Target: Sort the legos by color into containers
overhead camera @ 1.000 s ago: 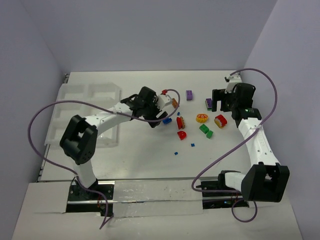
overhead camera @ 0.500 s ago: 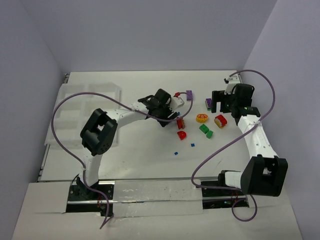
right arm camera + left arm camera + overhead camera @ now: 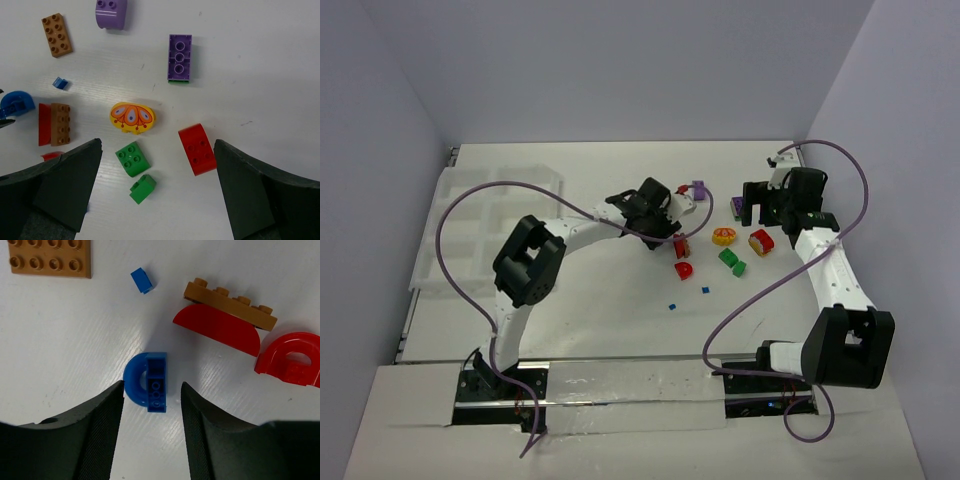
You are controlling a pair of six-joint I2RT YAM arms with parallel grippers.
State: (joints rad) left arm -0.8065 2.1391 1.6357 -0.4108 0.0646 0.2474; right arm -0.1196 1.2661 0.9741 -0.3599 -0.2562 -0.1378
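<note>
Red half-round point(image 3: 220, 332) under tan plate point(image 3: 230, 305) just right, tiny blue brick point(image 3: 142, 280) near. Glossy blue arch point(image 3: 137, 385) lying flat between spread left gripper point(image 3: 151, 389); right gripper point(image 3: 156, 145) likewise spread.

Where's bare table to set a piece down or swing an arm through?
Free: the near table below the tiny blue pieces, and the far strip between tray and purple piece. Crowded: the cluster around the yellow piece.
</note>
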